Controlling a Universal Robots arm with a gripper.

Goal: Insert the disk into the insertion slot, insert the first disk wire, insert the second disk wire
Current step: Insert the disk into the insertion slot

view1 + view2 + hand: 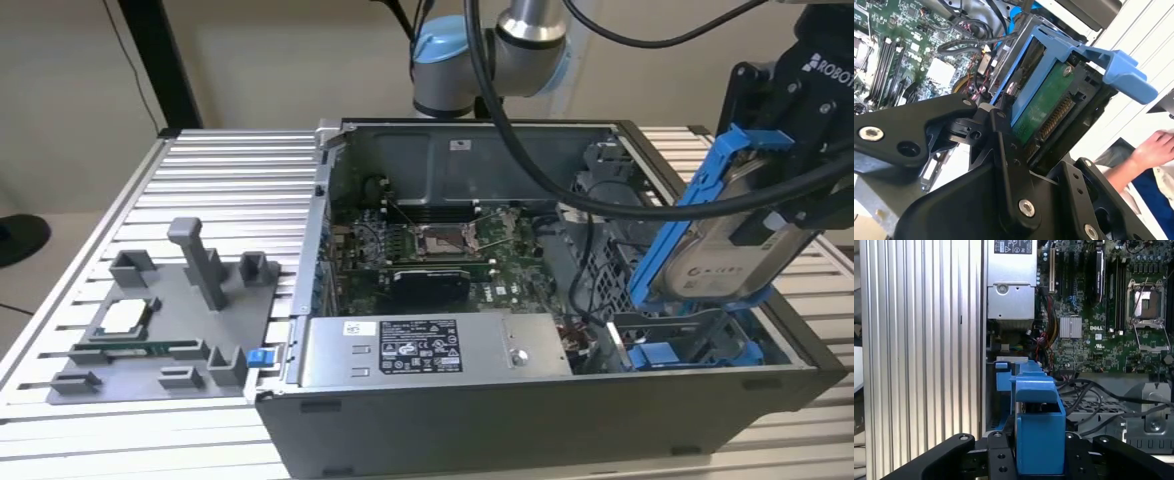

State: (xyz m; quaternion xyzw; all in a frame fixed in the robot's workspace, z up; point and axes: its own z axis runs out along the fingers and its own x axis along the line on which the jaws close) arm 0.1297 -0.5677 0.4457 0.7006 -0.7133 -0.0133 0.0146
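Gripper (1040, 452) linkage sits nearest the lens in both wrist views. Its black fingers (996, 460) are closed on either side of the blue carrier, clamped on the disk (727, 255).

Slatted aluminium table (227, 170): carries everything.

Computer case (534, 410): open on top, at the exterior view's right half of the table.

Motherboard (441, 255): green, on the case floor, with the processor socket (447, 238) near its middle. Loose black cables (1089, 395) run between board and drive area.

Grey fixture (147, 345): flat on the table, at the exterior view's left of the case and apart from it. A square chip (123, 315) lies on it.

Power-supply box (427, 350): grey, labelled, against the near wall of the case.

Disk: held in the air, steeply tilted, over the case corner at the exterior view's right. Silver labelled face is towards the exterior camera. The second wrist view shows its green circuit board and connector edge.

Insertion slot (687, 352): blue rails low in that same corner, directly below the lower end of the disk. Disk not seated. Cannot tell whether the lower edge touches the rails.

Person's hand (1154, 147): outside the case, beyond the disk in the second wrist view.
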